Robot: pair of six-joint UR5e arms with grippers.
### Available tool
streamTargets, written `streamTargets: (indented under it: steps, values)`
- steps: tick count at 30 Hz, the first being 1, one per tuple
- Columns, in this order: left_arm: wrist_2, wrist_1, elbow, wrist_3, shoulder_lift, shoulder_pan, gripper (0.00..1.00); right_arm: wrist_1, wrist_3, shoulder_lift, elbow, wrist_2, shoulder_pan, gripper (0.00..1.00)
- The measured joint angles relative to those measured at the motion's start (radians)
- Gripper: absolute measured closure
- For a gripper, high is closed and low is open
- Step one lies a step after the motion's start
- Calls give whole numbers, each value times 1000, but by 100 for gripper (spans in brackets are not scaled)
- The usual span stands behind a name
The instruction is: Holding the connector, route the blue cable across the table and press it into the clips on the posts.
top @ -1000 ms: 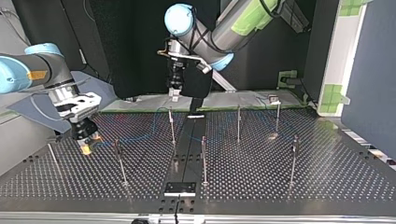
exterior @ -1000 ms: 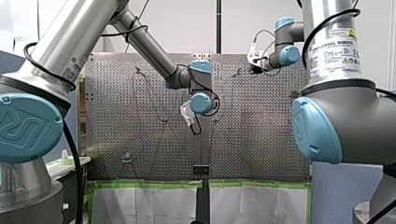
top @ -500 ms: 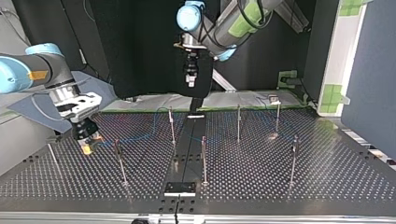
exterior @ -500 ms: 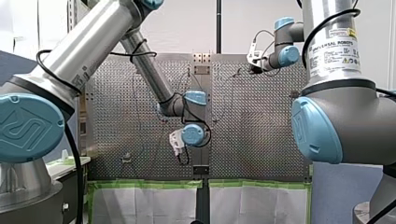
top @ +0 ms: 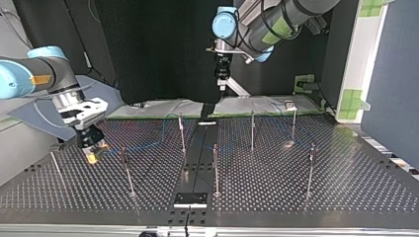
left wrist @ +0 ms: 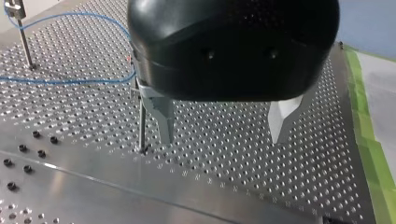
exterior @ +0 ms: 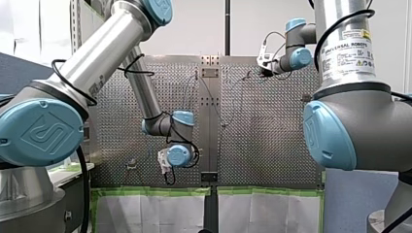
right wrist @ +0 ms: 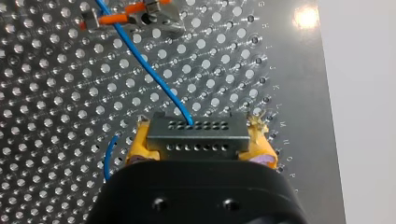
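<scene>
My right gripper (right wrist: 198, 145) is shut on the dark grey connector (right wrist: 197, 135), its yellow pads pressing on both ends close to the perforated back panel. The blue cable (right wrist: 144, 60) leaves the connector and runs past an orange-tipped clip (right wrist: 135, 18). In the top view the right gripper (top: 90, 143) is at the left, and the cable (top: 148, 145) trails toward the posts (top: 182, 133). My left gripper (left wrist: 222, 137) is open and holds nothing, low in front of the panel. A thin post (left wrist: 141, 126) stands beside one finger, and the cable (left wrist: 70, 80) lies beyond it.
Several thin posts stand across the panel (top: 252, 129) (top: 311, 168) (top: 127, 170). A dark strip (top: 190, 199) runs down the middle. Green tape (left wrist: 369, 140) borders the panel's edge, with white sheets (top: 163, 106) beyond it.
My left arm has pulled back from the panel's middle: down and left in the front view, up and right in the top view. The right arm and connector have stayed still.
</scene>
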Motion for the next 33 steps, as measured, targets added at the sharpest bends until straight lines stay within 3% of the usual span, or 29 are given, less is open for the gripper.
streamTargets:
  steps: [9,33]
  values:
    - [76,77,-77,11,0,76,0,0,-1,1,0,2,-4,100]
    - [83,84,-84,11,0,83,0,0,-1,1,0,2,-5,100]
